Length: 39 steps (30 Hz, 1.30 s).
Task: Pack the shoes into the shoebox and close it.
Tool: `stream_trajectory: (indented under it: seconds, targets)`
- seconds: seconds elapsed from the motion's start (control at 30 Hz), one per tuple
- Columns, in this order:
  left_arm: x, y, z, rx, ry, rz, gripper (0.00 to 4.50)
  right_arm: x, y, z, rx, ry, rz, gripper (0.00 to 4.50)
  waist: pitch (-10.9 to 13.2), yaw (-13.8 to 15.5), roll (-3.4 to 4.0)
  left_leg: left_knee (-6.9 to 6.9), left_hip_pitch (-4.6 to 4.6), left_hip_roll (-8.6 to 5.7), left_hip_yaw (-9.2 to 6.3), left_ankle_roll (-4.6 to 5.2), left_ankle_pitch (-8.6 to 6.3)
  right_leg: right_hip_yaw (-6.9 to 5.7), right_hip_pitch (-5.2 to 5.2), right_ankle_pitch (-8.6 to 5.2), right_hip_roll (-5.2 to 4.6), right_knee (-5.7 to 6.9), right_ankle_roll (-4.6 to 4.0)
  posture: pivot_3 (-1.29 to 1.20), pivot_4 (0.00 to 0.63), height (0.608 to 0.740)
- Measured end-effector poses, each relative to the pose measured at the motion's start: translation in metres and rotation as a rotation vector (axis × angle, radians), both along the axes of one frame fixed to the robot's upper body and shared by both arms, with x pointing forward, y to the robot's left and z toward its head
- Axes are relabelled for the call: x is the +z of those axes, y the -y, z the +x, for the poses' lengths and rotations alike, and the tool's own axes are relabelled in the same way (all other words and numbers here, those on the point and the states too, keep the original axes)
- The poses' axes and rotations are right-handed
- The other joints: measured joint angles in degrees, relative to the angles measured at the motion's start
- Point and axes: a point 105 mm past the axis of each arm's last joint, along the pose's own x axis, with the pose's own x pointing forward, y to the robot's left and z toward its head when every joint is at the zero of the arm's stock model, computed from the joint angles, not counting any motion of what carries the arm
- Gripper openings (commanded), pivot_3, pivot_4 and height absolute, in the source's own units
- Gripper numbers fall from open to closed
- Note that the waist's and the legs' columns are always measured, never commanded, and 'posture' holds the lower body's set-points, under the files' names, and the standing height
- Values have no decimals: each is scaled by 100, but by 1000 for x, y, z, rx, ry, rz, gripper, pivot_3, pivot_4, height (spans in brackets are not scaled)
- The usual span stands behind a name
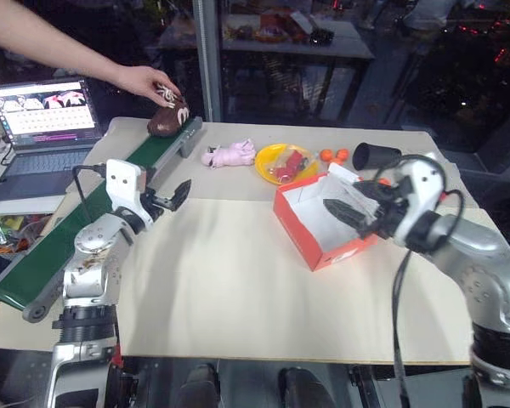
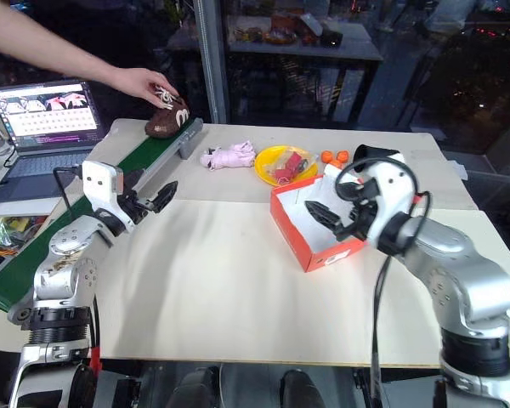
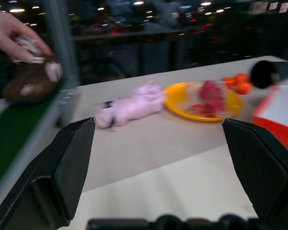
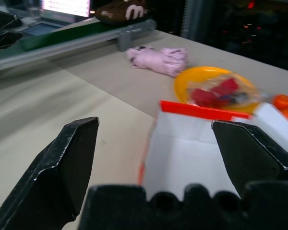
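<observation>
On the table, right side – shoebox: the red-orange shoebox sits open, white inside showing, nothing in it, its flap lid folded back toward the far edge.
Shoe: one dark brown shoe with white laces rests at the far end of the green conveyor belt, well apart from the box.
Person: a person's hand lies on top of that shoe, fingers touching the laces.
Left gripper: the left gripper hangs above the table just beside the belt, fingers spread wide, holding nothing.
Right gripper: the right gripper hovers over the near edge of the open box, fingers wide apart, empty.
Behind the box: a yellow plate with red pieces, a pale pink soft toy beside it, a black cup on its side, small orange balls near it.
Far left: an open laptop with a lit screen.
</observation>
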Motion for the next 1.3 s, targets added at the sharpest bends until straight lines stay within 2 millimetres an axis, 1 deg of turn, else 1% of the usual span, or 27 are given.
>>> stream_trajectory:
  seconds: [0.03, 0.13, 0.23, 0.3, 0.37, 0.43, 0.57, 0.67, 0.77, 0.83, 0.93, 1.0, 1.17, 1.3]
  targets:
    - [1, -3, -1, 19, -3, 0, 4500, -6, -8, 7, 15, -12, 14, 4487, 1, -1, -1, -6, -4, 0, 0, 0, 0, 0, -4, 0, 0, 1, -3, 0, 150, 736]
    - [2, -9, -6, 51, -2, 5, 4500, -20, -24, 17, 50, -39, 20, 4487, 1, 15, -1, -12, -11, -1, -1, 0, 0, -1, -11, -5, 1, 6, -11, 0, 150, 736]
    - [-1, -22, -15, 98, -19, -10, 4500, -21, -36, 27, 80, -24, 40, 4487, 2, 21, 0, -11, -18, -1, -2, 0, -1, -4, -15, -4, 0, 7, -12, 0, 150, 736]
    - [-1, -30, -22, 121, -23, -35, 4500, -23, -41, 31, 99, -24, 47, 4487, 2, 20, -1, -9, -18, -1, -2, -1, -1, -4, -14, -4, 0, 8, -12, 0, 150, 736]
    - [3, -38, -28, 157, -21, -30, 4500, -28, -46, 34, 113, -31, 44, 4487, 3, 32, -2, -5, -18, 0, -3, -1, -1, -7, -14, -4, 0, 13, -14, 0, 150, 736]
    - [7, -47, -31, 202, -16, -24, 4500, -28, -52, 37, 131, -31, 51, 4487, 3, 23, -1, 0, -16, 1, -3, -1, -1, -7, -15, 0, 1, 16, -16, 0, 150, 736]
    - [18, -74, -36, 302, -2, -5, 4500, -24, -72, 35, 214, -21, 56, 4487, 3, 9, 0, 0, -2, 3, -2, -3, -2, -8, -11, 4, 2, 21, -21, 0, 150, 736]
    - [17, -98, -32, 363, -34, -15, 4500, -25, -90, 29, 303, -30, 56, 4487, 4, 7, 0, -5, 6, 7, -1, -6, -3, -11, -11, -8, 4, 27, -41, 0, 150, 736]
    - [16, -110, -24, 368, -53, -19, 4500, -27, -102, 23, 364, -38, 57, 4487, 4, 22, 0, -3, 6, 9, -1, -8, -3, -13, -10, 1, 5, 29, -51, 0, 150, 736]
    - [20, -123, -13, 360, -71, -6, 4500, -27, -111, 19, 410, -41, 53, 4487, 6, 36, -5, -3, 2, 9, -1, -9, -2, -17, -13, 1, 6, 30, -52, 0, 150, 736]
    - [28, -136, -3, 348, -73, 7, 4500, -26, -116, 15, 439, -38, 47, 4487, 6, 31, -5, -4, 2, 9, 3, -12, -4, -18, -11, 2, 3, 23, -50, 0, 150, 736]
    - [28, -142, 3, 335, -81, 19, 4500, -25, -117, 14, 445, -36, 48, 4487, 6, 27, -5, -9, 0, 10, 6, -10, -3, -18, -13, 8, 2, 21, -35, 0, 150, 736]
    - [15, -148, 18, 294, -145, 27, 4500, -21, -119, 12, 452, -19, 47, 4487, 6, 29, -5, -15, -23, 12, 5, -6, 0, -20, -41, 0, 9, 31, -38, 0, 150, 736]
    - [4, -153, 20, 265, -196, 42, 4500, -21, -118, 11, 445, -21, 43, 4487, 5, 14, -6, -5, -65, 12, 6, -5, 2, -19, -84, 1, 9, 47, -38, 0, 150, 736]
